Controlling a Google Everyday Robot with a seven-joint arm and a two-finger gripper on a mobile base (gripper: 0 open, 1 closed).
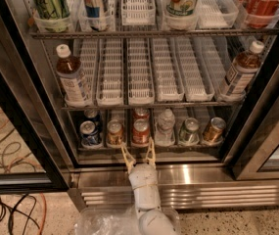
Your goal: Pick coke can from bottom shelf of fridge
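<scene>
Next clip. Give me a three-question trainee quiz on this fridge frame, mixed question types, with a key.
1. True or false: the end effector is shut on the coke can.
2. On the bottom shelf, what stands immediately picture-right of the coke can? A) clear bottle B) milk carton C) glass jar
3. Fill in: ___ brown-drink bottles stand on the middle shelf.
Key: 1 false; it is open, just in front of the bottom shelf, short of the can. 2 A. 3 two.
</scene>
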